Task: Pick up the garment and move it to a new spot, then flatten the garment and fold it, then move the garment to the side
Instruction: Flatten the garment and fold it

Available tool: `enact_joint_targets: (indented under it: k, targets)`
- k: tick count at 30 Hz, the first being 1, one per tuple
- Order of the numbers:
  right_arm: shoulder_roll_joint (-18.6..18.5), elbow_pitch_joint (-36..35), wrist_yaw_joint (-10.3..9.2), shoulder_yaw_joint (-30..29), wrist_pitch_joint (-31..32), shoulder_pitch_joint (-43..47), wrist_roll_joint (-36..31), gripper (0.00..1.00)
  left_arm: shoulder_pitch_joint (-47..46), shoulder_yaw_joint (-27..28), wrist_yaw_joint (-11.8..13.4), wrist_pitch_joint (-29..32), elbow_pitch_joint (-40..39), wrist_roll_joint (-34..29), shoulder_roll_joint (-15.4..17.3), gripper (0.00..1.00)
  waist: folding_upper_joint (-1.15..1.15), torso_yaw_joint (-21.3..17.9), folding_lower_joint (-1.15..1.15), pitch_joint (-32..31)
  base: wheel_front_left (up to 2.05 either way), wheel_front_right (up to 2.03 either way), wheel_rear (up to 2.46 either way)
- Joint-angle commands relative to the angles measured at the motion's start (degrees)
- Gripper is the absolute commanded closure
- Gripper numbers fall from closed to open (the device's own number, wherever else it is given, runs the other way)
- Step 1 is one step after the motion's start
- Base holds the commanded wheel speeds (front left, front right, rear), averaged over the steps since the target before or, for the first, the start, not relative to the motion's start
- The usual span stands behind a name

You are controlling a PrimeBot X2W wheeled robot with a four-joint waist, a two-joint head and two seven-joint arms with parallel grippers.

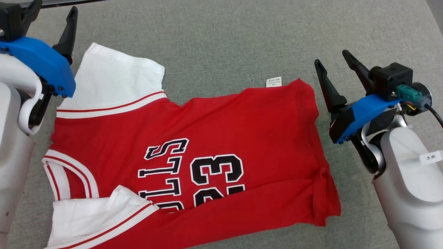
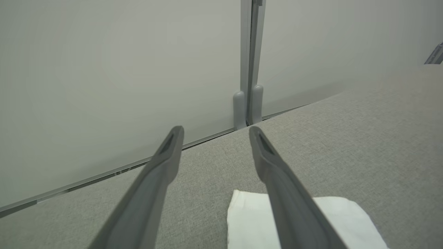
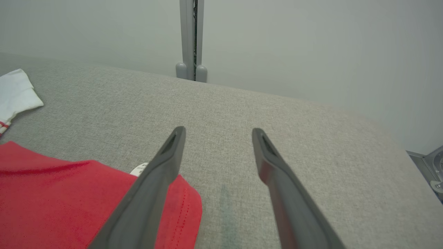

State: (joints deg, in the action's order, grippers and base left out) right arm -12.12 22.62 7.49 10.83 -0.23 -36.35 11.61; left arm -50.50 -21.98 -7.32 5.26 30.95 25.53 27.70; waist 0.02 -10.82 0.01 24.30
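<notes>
Garment (image 1: 193, 145), a red jersey with white sleeves, lies flat on the grey table (image 1: 221, 41), between the two grippers. Its long axis runs from 9 o'clock to 3 o'clock in the head view: the collar points to 9 o'clock and the hem to 3 o'clock.

The left gripper (image 1: 54, 7) stands at 10 o'clock with its fingers wide apart and holds nothing. The upper white sleeve (image 1: 117, 79) is just beside it, toward 4 o'clock. In the left wrist view this sleeve (image 2: 249, 221) lies at 6 o'clock, behind one finger of the left gripper (image 2: 215, 128); if they touch, I cannot tell.

The black print is turned sideways, and the 6 o'clock edge of the jersey is folded over part of it. A small white label (image 1: 273, 81) sticks out at 1 o'clock.

The right gripper (image 1: 330, 57) stands at 3 o'clock, also spread open and empty, near the hem but apart from it. In the right wrist view the hem corner of the garment (image 3: 52, 193) lies at 7 o'clock, behind one finger of the right gripper (image 3: 218, 128).
</notes>
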Motion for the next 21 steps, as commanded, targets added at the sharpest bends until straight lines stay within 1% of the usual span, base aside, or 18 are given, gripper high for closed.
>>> enact_joint_targets:
  k: [1, 5, 8, 10, 14, 16, 20, 21]
  targets:
    - [-0.13, 0.46, 0.01, 0.41, -0.38, -1.27, 0.13, 0.00, -2.16, -1.98, -0.12, 0.77, 1.38, 1.36, 1.19, 0.00, -0.02, -0.26, -0.01, 1.16, 0.00, 0.00, 0.00]
    - [0.44, 1.45, 0.01, 1.57, -1.12, -3.06, 0.57, 0.00, -5.20, -8.29, -0.14, 3.59, 5.15, 5.23, 2.40, 0.00, -0.02, -1.44, -0.01, 3.37, 0.00, 0.00, 0.00]
    - [0.75, 2.20, 0.01, 2.58, -1.56, -4.30, 0.94, 0.00, -6.79, -11.88, -0.14, 5.16, 7.68, 7.93, 3.33, 0.00, -0.02, -2.21, -0.01, 4.49, 0.00, 0.00, 0.00]
    - [0.94, 2.72, 0.01, 3.18, -1.93, -5.20, 1.19, 0.00, -7.70, -13.45, -0.14, 5.97, 9.29, 10.26, 3.70, 0.00, -0.02, -2.75, -0.01, 5.21, 0.00, 0.00, 0.00]
    - [1.17, 3.62, 0.01, 4.44, -2.37, -6.48, 1.61, 0.00, -9.30, -17.01, -0.15, 6.67, 11.70, 12.48, 4.57, 0.00, -0.02, -3.68, -0.01, 6.28, 0.00, 0.00, 0.00]
    - [1.18, 4.06, 0.01, 4.90, -2.37, -7.01, 1.76, 0.00, -9.89, -18.65, -0.15, 7.05, 12.82, 13.51, 4.49, 0.00, -0.02, -3.97, -0.01, 6.55, 0.00, 0.00, 0.00]
    - [0.65, 5.20, 0.01, 6.41, -1.61, -7.45, 2.89, 0.00, -9.91, -21.48, -0.15, 9.67, 15.46, 16.53, 3.86, 0.00, -0.02, -4.33, -0.01, 6.53, 0.00, 0.00, 0.00]
    - [0.41, 5.47, 0.01, 6.81, -1.44, -7.56, 3.05, 0.00, -9.84, -21.99, -0.16, 9.91, 15.89, 17.35, 3.72, 0.05, -0.02, -4.36, -0.01, 6.36, 0.00, 0.00, 0.00]
